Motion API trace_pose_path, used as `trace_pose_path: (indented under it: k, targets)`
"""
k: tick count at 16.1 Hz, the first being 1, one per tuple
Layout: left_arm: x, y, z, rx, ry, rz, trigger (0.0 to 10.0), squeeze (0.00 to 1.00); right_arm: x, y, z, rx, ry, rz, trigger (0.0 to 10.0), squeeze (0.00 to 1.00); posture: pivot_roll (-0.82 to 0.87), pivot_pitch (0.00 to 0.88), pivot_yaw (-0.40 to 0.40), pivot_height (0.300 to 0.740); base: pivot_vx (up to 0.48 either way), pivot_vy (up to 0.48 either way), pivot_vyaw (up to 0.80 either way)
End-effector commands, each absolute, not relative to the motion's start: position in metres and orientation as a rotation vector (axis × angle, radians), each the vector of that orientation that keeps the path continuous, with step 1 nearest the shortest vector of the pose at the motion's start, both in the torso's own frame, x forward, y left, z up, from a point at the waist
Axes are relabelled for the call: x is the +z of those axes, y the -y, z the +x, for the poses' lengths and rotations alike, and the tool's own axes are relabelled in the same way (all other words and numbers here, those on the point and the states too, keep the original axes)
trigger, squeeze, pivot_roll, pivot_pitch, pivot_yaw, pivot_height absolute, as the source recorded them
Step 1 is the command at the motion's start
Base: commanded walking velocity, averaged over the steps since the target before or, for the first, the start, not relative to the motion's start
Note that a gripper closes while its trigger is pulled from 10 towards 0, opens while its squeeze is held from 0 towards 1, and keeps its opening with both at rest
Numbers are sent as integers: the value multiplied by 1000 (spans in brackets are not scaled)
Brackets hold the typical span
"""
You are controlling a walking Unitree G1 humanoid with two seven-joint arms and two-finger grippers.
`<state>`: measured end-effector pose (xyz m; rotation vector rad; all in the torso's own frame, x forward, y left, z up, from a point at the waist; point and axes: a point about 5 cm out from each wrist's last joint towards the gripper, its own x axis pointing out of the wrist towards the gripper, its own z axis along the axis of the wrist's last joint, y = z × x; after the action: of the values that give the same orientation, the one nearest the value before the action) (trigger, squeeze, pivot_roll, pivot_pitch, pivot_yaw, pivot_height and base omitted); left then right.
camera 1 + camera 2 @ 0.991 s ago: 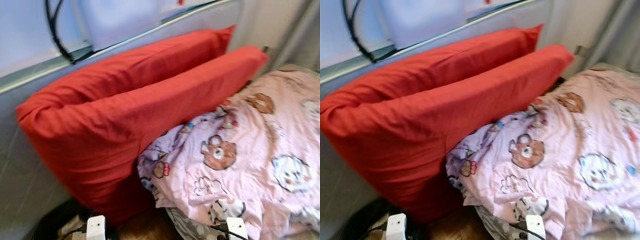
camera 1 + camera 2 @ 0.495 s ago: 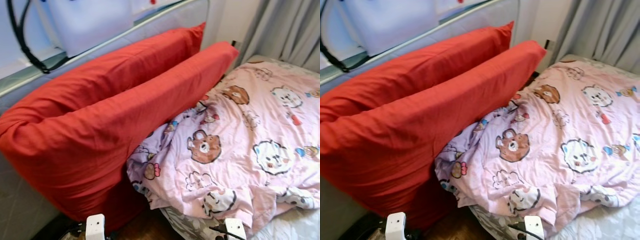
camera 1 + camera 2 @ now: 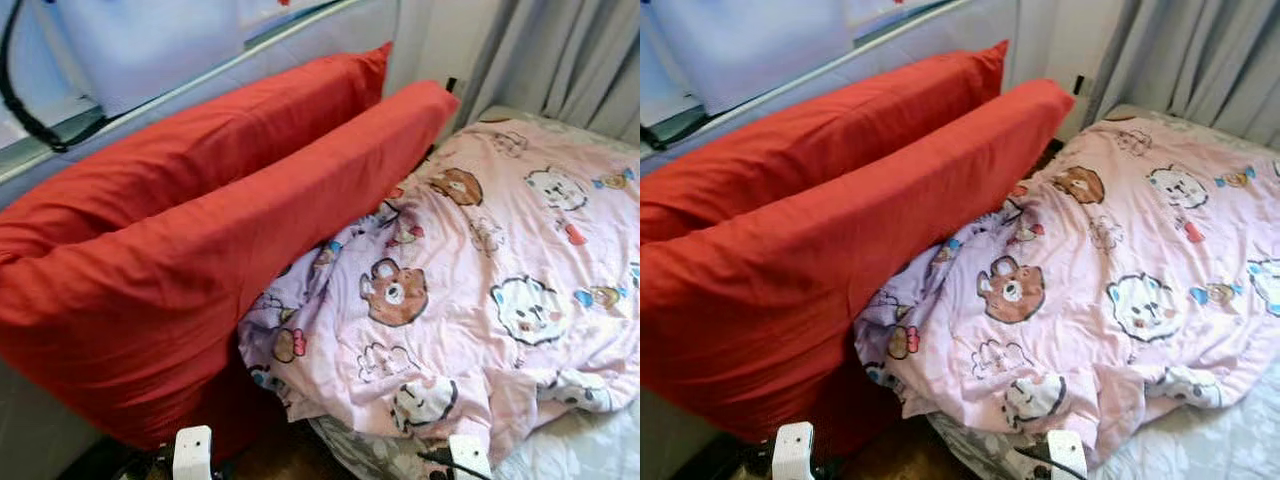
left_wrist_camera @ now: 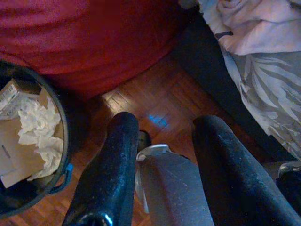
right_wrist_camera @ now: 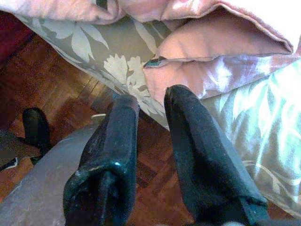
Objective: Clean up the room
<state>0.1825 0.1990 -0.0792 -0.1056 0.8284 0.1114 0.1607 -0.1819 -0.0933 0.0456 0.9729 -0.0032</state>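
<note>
The left claw (image 4: 162, 141) hangs low over the wood floor (image 4: 160, 101), fingers apart and holding nothing, beside a bin (image 4: 28, 141) of crumpled paper. The right claw (image 5: 148, 122) — narrowly parted, empty — hangs at the bed's edge. Beyond, the pink blanket (image 3: 480, 290) lies rumpled on the bed, and one long folded red cushion stands on edge, running lengthwise along the wall.

Cushion (image 3: 200, 230) left of blanket (image 3: 480, 290) (touching).
</note>
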Motion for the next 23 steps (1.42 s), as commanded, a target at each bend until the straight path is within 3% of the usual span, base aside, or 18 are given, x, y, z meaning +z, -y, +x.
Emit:
trace_pose_path:
  k: [1, 23]
  targets:
    - [-81, -201, 178, 137, -833, -116, 10000, 0, -95, 183, 156, -3, -994, 42, 10000, 0, 22, 93, 6, 740, 0, 0, -625]
    - [-77, -202, 183, 137, -798, -96, 10000, 0, -95, 182, 157, 1, -988, 48, 10000, 0, 31, 100, 7, 740, 0, -74, -554]
